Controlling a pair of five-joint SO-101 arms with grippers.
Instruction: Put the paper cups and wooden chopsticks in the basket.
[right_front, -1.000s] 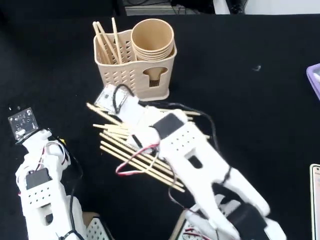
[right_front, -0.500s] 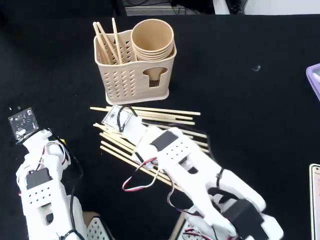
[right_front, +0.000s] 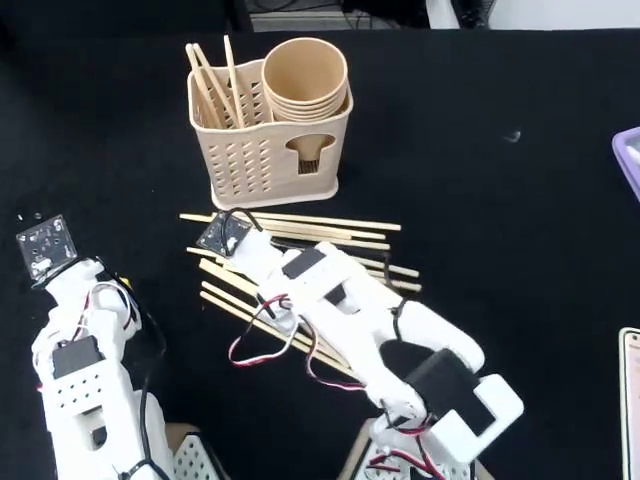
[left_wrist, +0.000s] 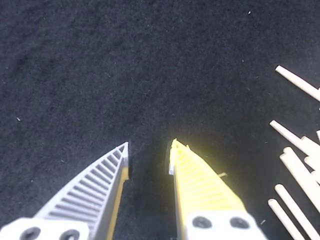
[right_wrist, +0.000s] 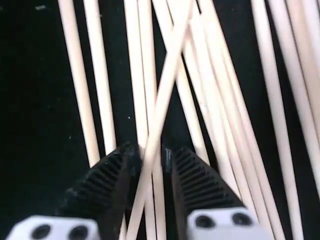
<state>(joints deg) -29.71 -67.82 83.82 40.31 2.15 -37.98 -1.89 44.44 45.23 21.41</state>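
**Chopsticks between jaws of right gripper (right_wrist: 150, 155)**
Its jaws are part open among loose chopsticks (right_front: 335, 228) spread beside the basket (right_front: 262, 152), where cups (right_front: 305, 75) are stacked. The left gripper (left_wrist: 148, 150) is held apart-jawed over bare table (left_wrist: 100, 60).

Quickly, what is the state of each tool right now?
Left tool: open, holding nothing.
Right tool: part open around wooden chopsticks of the pile.

I note the right arm (right_front: 340, 300) covers the middle of the loose chopsticks (right_front: 340, 223). A purple object (right_front: 628, 160) at the right edge of the counter (right_front: 500, 250) is cut off. One speck (right_front: 513, 136) is too small to identify.
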